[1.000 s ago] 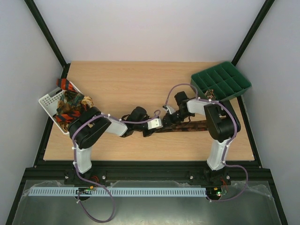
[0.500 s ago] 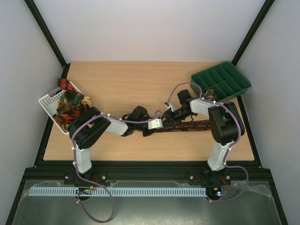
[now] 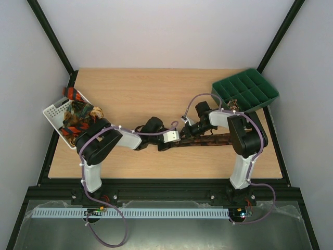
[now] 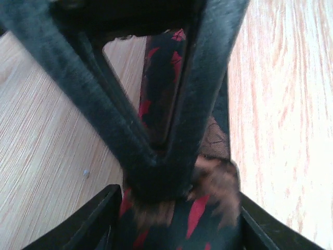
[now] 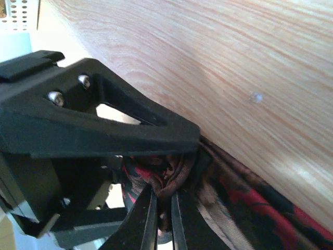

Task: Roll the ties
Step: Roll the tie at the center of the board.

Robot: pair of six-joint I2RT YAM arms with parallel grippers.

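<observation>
A dark brown tie [image 3: 213, 139] with red specks lies across the table's near middle, and its left end is bunched up between both grippers. In the left wrist view my left gripper [image 4: 177, 200] stands open, with a finger on each side of the tie's [image 4: 208, 221] bunched end. The right gripper's black fingers [image 4: 203, 78] come down in a V onto that end. My right gripper [image 5: 164, 208] is shut on a fold of the tie [image 5: 234, 198], right beside the left gripper's body [image 5: 104, 130]. From above, the left gripper [image 3: 164, 145] and right gripper [image 3: 188, 131] meet over the tie.
A white slotted basket [image 3: 52, 112] holding more ties [image 3: 78, 119] sits at the table's left edge, behind the left arm. A green compartment tray [image 3: 266, 99] stands at the back right corner. The table's front edge runs just below both arms.
My right gripper lifted slightly toward the back, then came down again and closed on the tie's fold. The left jaws have spread a little. The tie's long part has not moved.
</observation>
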